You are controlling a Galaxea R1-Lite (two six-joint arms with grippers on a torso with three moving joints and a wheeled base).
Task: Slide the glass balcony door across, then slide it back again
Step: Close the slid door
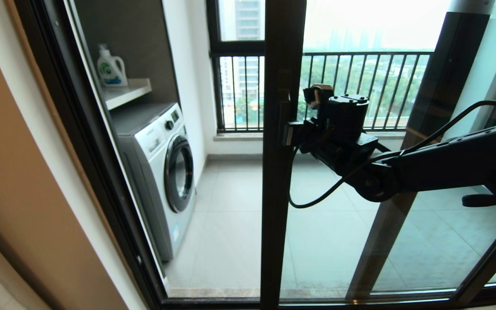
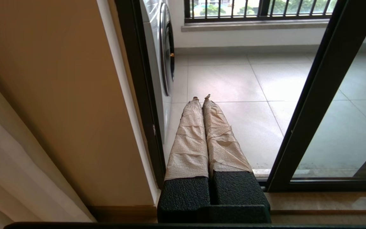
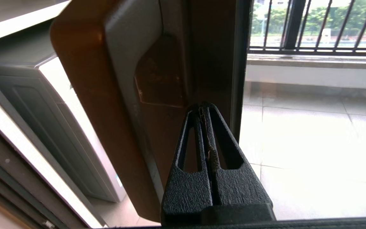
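The glass balcony door [image 1: 282,193] shows its dark vertical stile in the middle of the head view, with its glass running to the right. My right gripper [image 1: 289,133] reaches in from the right at mid height and is shut, its tips against that stile. In the right wrist view the right gripper [image 3: 203,109] rests on the brown stile [image 3: 211,47] just beside the bar handle [image 3: 87,95], holding nothing. My left gripper [image 2: 201,98], its fingers wrapped in beige tape, hangs shut and low near the door's left jamb; the door's stile [image 2: 313,95] slants past it.
A white washing machine [image 1: 162,172] stands on the balcony at the left under a shelf with a detergent bottle [image 1: 111,66]. The black-barred railing window [image 1: 360,86] closes the far side. The dark fixed frame [image 1: 80,150] and a beige wall [image 1: 15,172] bound the left.
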